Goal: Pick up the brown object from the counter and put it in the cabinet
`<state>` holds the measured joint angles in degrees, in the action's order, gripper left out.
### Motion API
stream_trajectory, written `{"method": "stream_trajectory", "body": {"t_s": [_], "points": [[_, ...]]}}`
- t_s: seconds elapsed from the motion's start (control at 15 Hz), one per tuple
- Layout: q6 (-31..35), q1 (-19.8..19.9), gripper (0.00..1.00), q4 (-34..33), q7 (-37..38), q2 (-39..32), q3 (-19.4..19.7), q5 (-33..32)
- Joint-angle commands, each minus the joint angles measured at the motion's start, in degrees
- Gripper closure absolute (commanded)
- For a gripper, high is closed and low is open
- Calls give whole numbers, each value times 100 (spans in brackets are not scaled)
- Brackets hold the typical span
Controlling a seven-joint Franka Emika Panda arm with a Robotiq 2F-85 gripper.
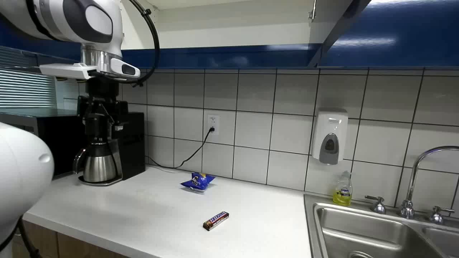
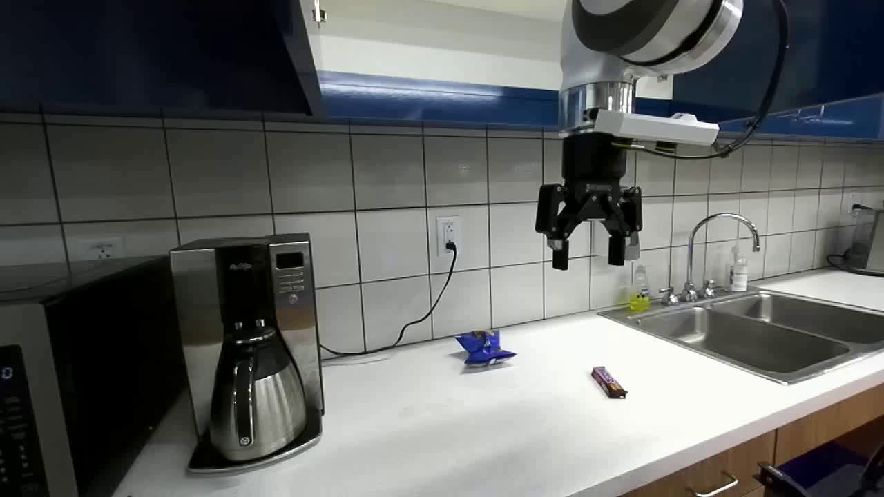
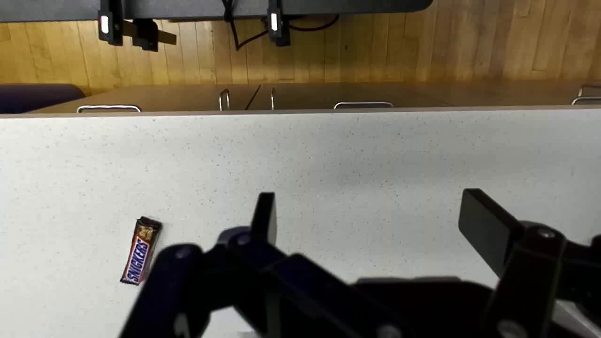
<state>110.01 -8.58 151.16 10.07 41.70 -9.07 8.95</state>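
Black two-finger gripper (image 3: pixel 373 216) is closest in the wrist view, jaws spread pretty wide, well above the speckled white worktop (image 3: pixel 328 155). Brown rectangular wrapped Snickers bar (image 3: pixel 141 251) just lies on it, between the front and back edges. Shiny blue packet (image 1: pixel 198 181) sits closer to the back edge, and there's a blue-and-white cabinet (image 1: pixel 233 36) hanging open above that edge.

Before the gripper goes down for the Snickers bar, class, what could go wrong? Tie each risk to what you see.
The open gripper is not over the Snickers bar, which lies off to one side in the wrist view; a straight descent would likely miss. On the way up, the gripper might knock the cabinet along its blue lower edge.
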Motion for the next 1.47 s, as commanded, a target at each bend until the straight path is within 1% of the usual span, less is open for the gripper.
{"method": "stream_trajectory", "body": {"t_s": [0.0, 0.33, 0.47, 0.73, 1.07, 1.4], "points": [[-16, 28, 0, -11, -16, -2, -21, 14], [315, 166, 0, -52, -205, -155, 47, -262], [541, 269, 0, -46, -237, -205, 176, -356], [878, 484, 0, -34, -257, -406, 513, -280], [1172, 772, 0, -129, -314, -912, 914, -244], [1446, 1029, 0, -289, -318, -1581, 1179, -241]]}}
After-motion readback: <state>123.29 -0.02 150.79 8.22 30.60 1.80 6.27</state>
